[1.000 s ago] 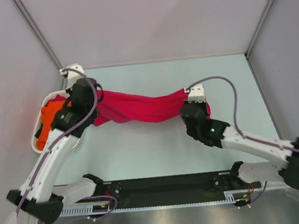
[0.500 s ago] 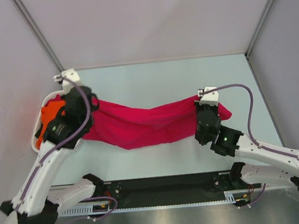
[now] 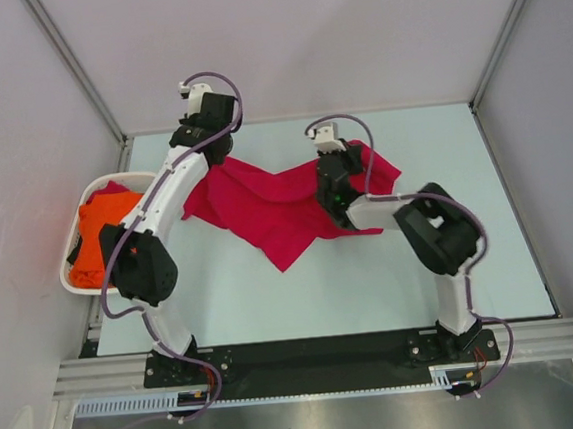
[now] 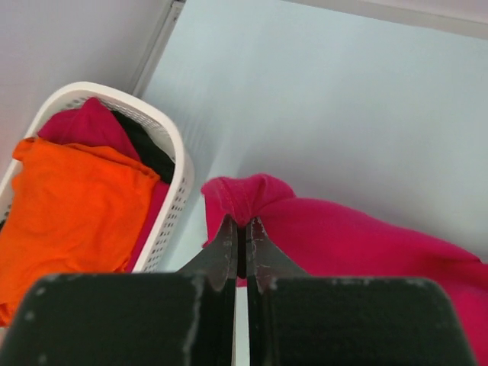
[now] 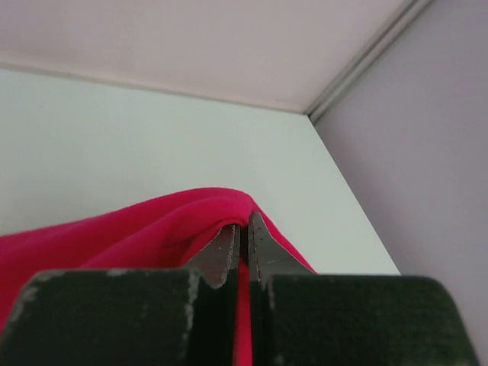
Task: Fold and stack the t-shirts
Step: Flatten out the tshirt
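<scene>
The crimson t-shirt (image 3: 271, 206) hangs stretched between my two grippers over the far half of the table, its lower corner pointing toward me. My left gripper (image 3: 216, 148) is shut on its left edge, seen as a pinched fold in the left wrist view (image 4: 248, 200). My right gripper (image 3: 338, 170) is shut on its right edge, also seen in the right wrist view (image 5: 221, 210). The orange t-shirt (image 3: 94, 246) lies crumpled in the white basket (image 3: 72, 283) at the left; it also shows in the left wrist view (image 4: 72, 206).
The basket (image 4: 171, 149) also holds red and dark cloth under the orange shirt. Grey walls and metal posts close the table at the back and sides. The arms' black base rail (image 3: 319, 357) runs along the near edge.
Both arms have swung far back over the table, carrying the crimson shirt from mid-table toward the back wall. The grippers have come closer together, so the shirt sags into a point.
</scene>
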`<state>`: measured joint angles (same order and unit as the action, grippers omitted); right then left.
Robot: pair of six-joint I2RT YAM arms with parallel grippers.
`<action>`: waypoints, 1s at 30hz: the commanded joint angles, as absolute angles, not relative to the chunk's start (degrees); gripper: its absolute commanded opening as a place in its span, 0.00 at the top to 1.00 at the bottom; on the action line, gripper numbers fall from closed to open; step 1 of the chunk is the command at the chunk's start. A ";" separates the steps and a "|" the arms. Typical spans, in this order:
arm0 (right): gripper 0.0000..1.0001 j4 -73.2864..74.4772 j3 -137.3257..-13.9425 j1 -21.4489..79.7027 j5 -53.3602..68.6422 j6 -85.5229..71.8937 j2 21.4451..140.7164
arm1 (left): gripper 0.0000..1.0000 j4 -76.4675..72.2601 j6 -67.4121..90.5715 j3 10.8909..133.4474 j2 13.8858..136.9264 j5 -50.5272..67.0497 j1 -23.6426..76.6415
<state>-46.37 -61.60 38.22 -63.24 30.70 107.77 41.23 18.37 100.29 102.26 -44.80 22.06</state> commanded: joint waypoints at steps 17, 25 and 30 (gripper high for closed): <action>0.18 -86.66 -99.06 29.27 -66.69 66.26 142.84 | 0.00 30.25 21.44 87.24 95.20 -34.20 19.42; 0.09 -83.51 -76.31 29.27 -70.31 59.69 124.56 | 0.00 25.58 24.87 69.09 88.33 -28.05 27.41; 0.08 -75.87 -68.92 31.37 -73.12 54.94 117.34 | 0.00 23.47 27.77 61.80 90.52 -23.91 32.59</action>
